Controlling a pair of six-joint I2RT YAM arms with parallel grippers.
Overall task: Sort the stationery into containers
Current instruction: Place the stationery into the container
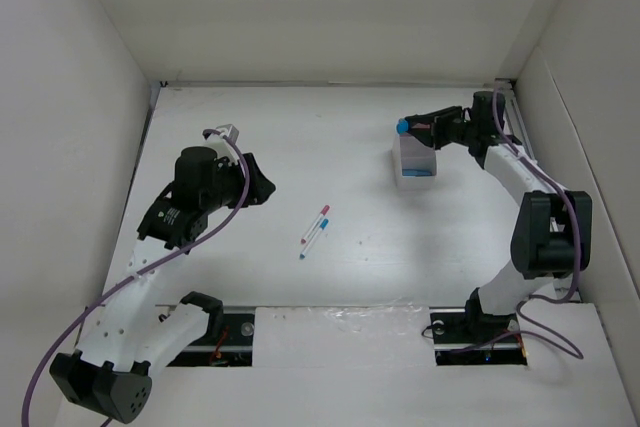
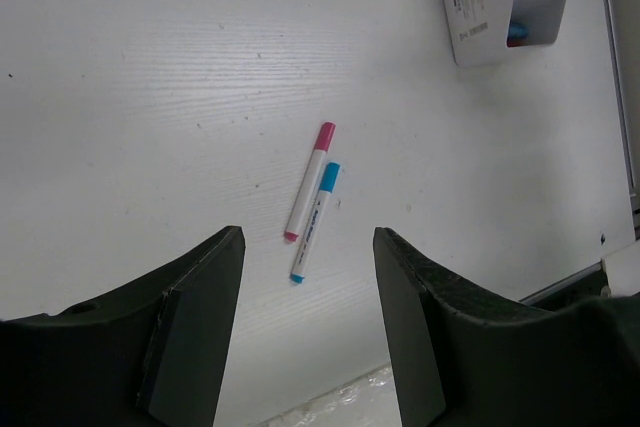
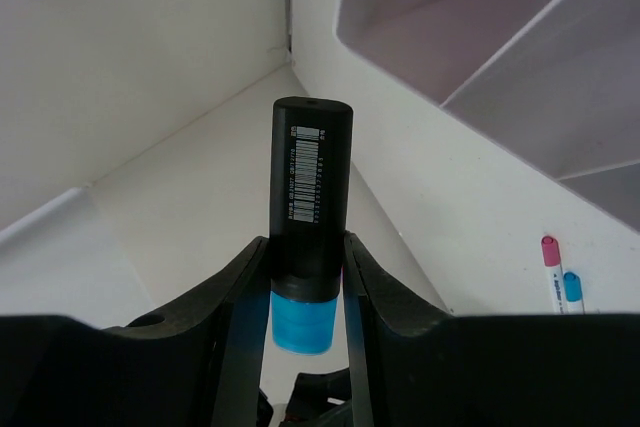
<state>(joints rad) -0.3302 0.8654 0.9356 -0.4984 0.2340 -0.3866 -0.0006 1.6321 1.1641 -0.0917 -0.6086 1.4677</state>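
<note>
1. The left gripper (image 1: 262, 185) hangs over the table's left half with its fingers spread wide and nothing between them. They point toward the middle of the table.
2. Two thin white pens lie on the table just right of it, side by side and nearly touching: a pink-capped pen (image 2: 311, 181) and a blue-capped pen (image 2: 316, 220). In the left wrist view they sit ahead of the gap between the fingers. Their long axes run mostly away from the fingers, tilted slightly, rather than across the gap. The left arm is clearly the nearer one.
3. The white box (image 1: 416, 162) stands at the far right, well apart from the pens. A blue piece (image 2: 517, 32) is visible inside it.
4. The right gripper (image 1: 418, 128) reaches left over the box's far-left corner, its fingers clamped on a black marker (image 3: 311, 187) near its blue end.
5. The black barrel sticks out past the fingertips, and the open compartments lie up and to the right of it in the wrist view.
6. The drop probably turns on bringing the barrel over a compartment, because the marker looks just outside the rim.
</note>
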